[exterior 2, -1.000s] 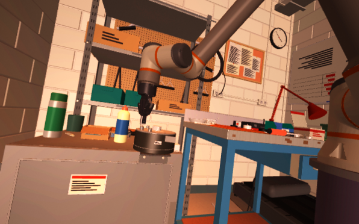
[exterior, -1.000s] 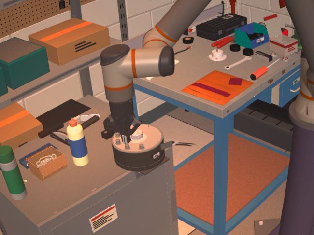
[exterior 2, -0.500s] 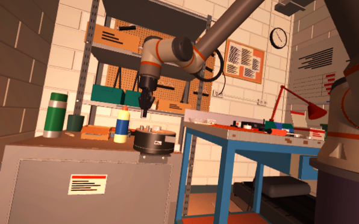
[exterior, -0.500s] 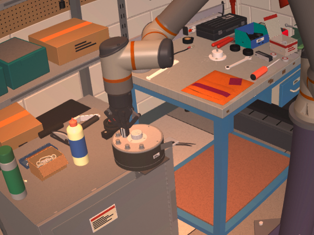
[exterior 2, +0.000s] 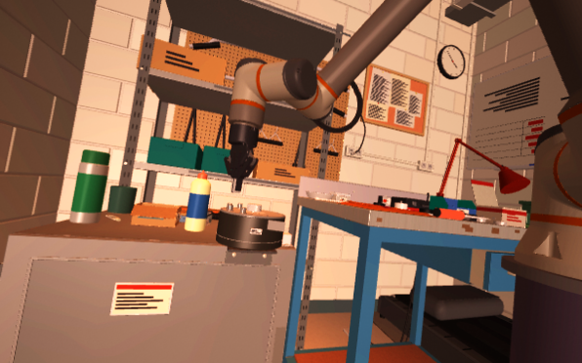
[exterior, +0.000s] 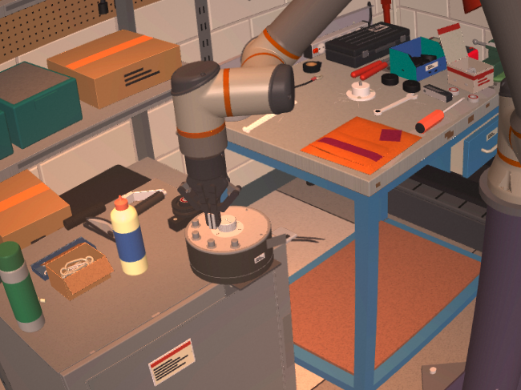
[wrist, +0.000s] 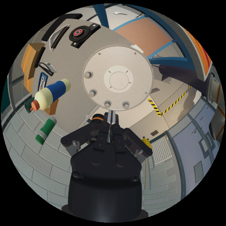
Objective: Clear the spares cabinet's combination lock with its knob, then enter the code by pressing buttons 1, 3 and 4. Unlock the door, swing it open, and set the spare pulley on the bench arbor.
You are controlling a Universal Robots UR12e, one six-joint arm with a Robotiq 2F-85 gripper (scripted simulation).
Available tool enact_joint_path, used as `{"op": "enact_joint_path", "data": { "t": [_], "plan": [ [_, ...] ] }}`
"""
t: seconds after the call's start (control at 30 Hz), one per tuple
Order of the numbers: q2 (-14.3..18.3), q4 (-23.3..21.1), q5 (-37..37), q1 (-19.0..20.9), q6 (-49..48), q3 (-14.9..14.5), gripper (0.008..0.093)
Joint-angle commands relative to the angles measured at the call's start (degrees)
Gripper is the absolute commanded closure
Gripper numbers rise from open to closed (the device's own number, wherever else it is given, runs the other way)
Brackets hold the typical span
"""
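Note:
The combination lock (exterior: 229, 247) (exterior 2: 250, 227) (wrist: 117, 77) is a dark round drum with a pale top. It sits at the front right corner of the grey cabinet (exterior: 143, 303). A pale knob (exterior: 227, 224) (wrist: 118, 78) stands at its centre, and several small buttons (wrist: 107, 103) ring the near rim. My gripper (exterior: 212, 222) (exterior 2: 239, 185) (wrist: 111, 116) is closed and empty. It hangs well above the lock's top, over the rim with the buttons. The white arbor (exterior: 360, 91) stands on the blue bench. The pulley is hidden.
A small open box of clips (exterior: 77, 269), a yellow and blue bottle (exterior: 127, 237) and a green flask (exterior: 19, 287) stand on the cabinet top, left of the lock. A black bearing block (exterior: 182, 210) lies just behind it. The blue bench (exterior: 360, 125) stands to the right.

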Motion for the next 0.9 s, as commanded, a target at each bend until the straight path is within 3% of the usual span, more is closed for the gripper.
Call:
{"op": "enact_joint_path", "data": {
  "t": [0.0, 0.37, 0.87],
  "plan": [
    [-0.27, -0.12, 0.0, 0.03, -2.46, 0.32, 0.0934],
    [-2.46, -1.15, -0.01, 0.22, -27.82, 3.51, 0.0934],
    [-0.79, -3.67, -0.01, 0.23, -29.83, 4.43, 0.0934]
  ]
}}
